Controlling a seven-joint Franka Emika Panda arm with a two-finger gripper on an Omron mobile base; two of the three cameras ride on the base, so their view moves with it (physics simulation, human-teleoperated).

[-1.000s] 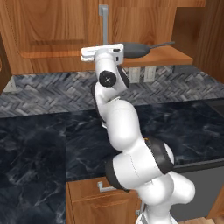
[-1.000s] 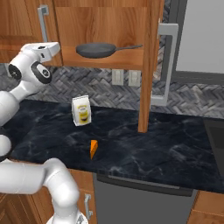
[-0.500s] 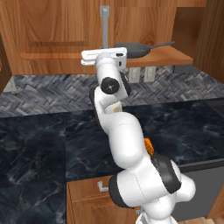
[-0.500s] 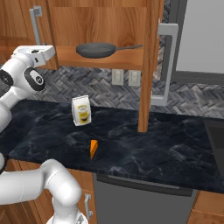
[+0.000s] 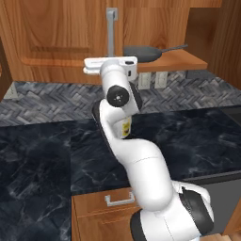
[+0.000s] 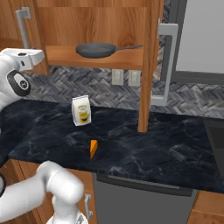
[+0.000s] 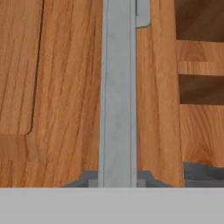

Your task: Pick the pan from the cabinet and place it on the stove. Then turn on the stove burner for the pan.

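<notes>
The pan point(image 6: 98, 49) lies on the shelf of the cabinet point(image 6: 94, 19), handle to the right; in the left base view the pan point(image 5: 143, 51) sits just right of my hand. My gripper point(image 7: 116, 179) is shut on the vertical silver handle point(image 7: 117, 96) of the left cabinet door, one fingertip on each side of the bar. The gripper point(image 5: 112, 60) meets that handle point(image 5: 111, 26) at its lower end. From the right the gripper point(image 6: 30, 55) is left of the shelf. A dark flat patch point(image 6: 215, 135) at the counter's right end may be the stove.
The right cabinet door point(image 6: 149, 65) stands open edge-on, with its handle point(image 6: 165, 65), over the black marble counter point(image 6: 144, 140). A yellow-and-white carton point(image 6: 81, 110) and an orange wedge point(image 6: 93, 148) are on the counter. A drawer point(image 5: 117, 200) is below.
The jaws have closed onto the door handle. The hand has drifted slightly left, and the arm's elbow has swung into a different pose. The pan has not moved.
</notes>
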